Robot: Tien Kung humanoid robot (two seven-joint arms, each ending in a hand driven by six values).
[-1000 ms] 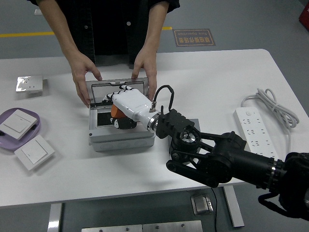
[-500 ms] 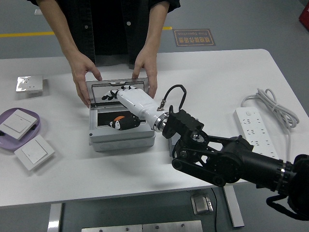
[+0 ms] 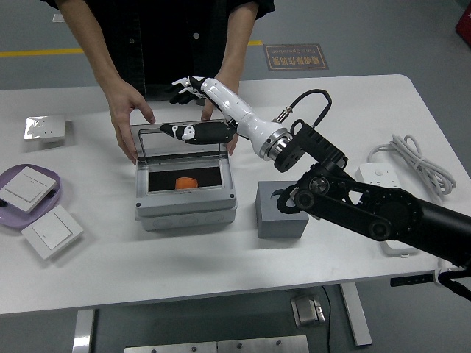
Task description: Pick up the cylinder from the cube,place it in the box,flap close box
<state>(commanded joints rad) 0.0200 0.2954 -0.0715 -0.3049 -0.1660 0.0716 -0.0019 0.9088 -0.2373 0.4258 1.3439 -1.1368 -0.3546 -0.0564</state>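
The orange cylinder [image 3: 187, 182] lies inside the grey box [image 3: 185, 208], apart from any hand. The box's glossy lid [image 3: 158, 143] stands upright at the back. My right hand [image 3: 190, 85], white with dark fingers, hovers above the lid's top edge with its fingers spread and holds nothing. The grey cube [image 3: 282, 212] stands just right of the box with a bare top. A person at the far side rests one hand [image 3: 129, 110] at the lid's left edge and the other hand [image 3: 225, 79] behind my wrist on the right.
A white power strip [image 3: 385, 193] with its coiled cable [image 3: 420, 163] lies at the right. At the left are a purple plate [image 3: 48, 203] bearing a wall switch, a loose switch [image 3: 51, 232] and a small panel [image 3: 45, 129].
My right hand has let go of the cylinder, lifted out of the box and risen above the lid. The cylinder now lies in the box and the cube has come into sight.
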